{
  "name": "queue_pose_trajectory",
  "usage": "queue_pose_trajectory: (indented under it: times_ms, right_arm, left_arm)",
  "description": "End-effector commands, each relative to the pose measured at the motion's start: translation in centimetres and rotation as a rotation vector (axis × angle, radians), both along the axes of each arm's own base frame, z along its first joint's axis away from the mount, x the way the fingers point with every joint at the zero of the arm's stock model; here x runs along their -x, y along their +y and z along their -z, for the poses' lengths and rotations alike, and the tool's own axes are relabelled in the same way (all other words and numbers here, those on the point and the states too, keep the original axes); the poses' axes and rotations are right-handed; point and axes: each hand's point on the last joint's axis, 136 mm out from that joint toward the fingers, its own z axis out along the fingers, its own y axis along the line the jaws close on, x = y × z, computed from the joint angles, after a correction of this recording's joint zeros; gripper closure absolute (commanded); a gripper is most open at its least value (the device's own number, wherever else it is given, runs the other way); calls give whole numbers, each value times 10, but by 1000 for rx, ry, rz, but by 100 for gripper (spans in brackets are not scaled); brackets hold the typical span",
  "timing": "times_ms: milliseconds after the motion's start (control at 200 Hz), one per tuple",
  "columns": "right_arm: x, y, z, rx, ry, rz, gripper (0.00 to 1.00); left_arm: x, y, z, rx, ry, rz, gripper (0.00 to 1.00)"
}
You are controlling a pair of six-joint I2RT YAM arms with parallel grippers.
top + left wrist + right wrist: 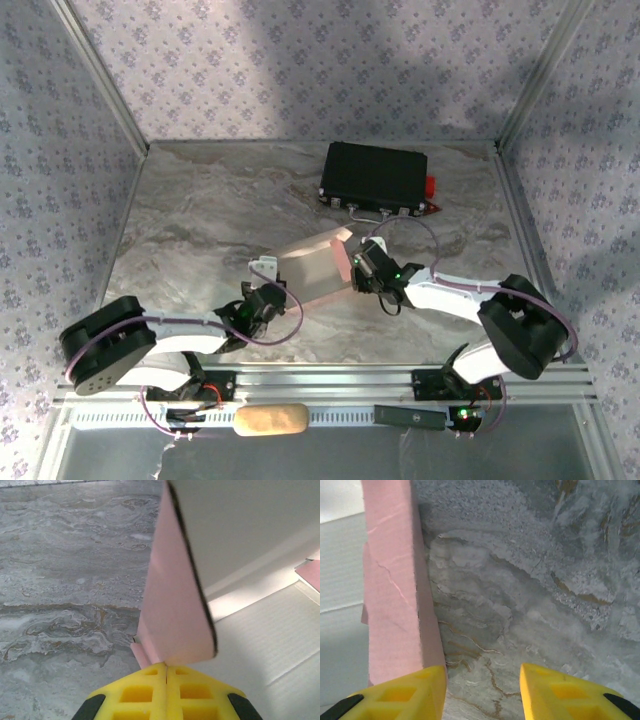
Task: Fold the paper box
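Top external view has the paper box (318, 268) mid-surface (200, 210), half formed: walls raised, tabs seemingly untucked. At its near corner the left pincer (165, 670) pinches a pink flap; the right pincer (482, 682) stands spread beside another wall. Closing remains, I judge.

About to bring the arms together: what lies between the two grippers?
The paper box spans the stretch in the top view. The left gripper pinches one pink flap, and the right gripper stands open beside its pink wall.

Lab rig booth, alu frame (330, 378), wallpapered walls (300, 70)
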Motion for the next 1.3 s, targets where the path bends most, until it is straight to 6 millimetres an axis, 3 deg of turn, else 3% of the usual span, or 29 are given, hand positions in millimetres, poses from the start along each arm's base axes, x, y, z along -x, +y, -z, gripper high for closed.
queue_pose_trajectory:
  times_ms: [0, 110, 205, 375, 500, 825, 1004, 1294]
  right_arm:
    - [-6, 17, -41, -78, -96, -47, 56]
    - [-5, 5, -64, -115, -147, -30, 59]
    - [-9, 4, -67, -150, -135, -61, 59]
    - [-24, 13, -46, -226, -32, -186, 59]
    - [-31, 19, -29, -177, 18, -231, 59]
    - [-50, 10, -2, -68, 26, -148, 62]
    - [-51, 16, 13, -38, 55, -163, 62]
    - [-49, 23, 21, -10, 69, -173, 63]
  left_arm:
    - [0, -6, -3, 8, 40, 42, 100]
    - [-2, -4, -5, 18, 47, 44, 100]
    - [-4, -4, -4, 24, 59, 52, 100]
    - [-8, -3, 0, 30, 105, 68, 100]
    - [-10, -1, 0, 28, 127, 60, 100]
    - [-13, -8, -4, 36, 150, 78, 100]
    - [-13, -9, -2, 37, 157, 81, 100]
    - [-17, -8, -1, 58, 211, 75, 100]
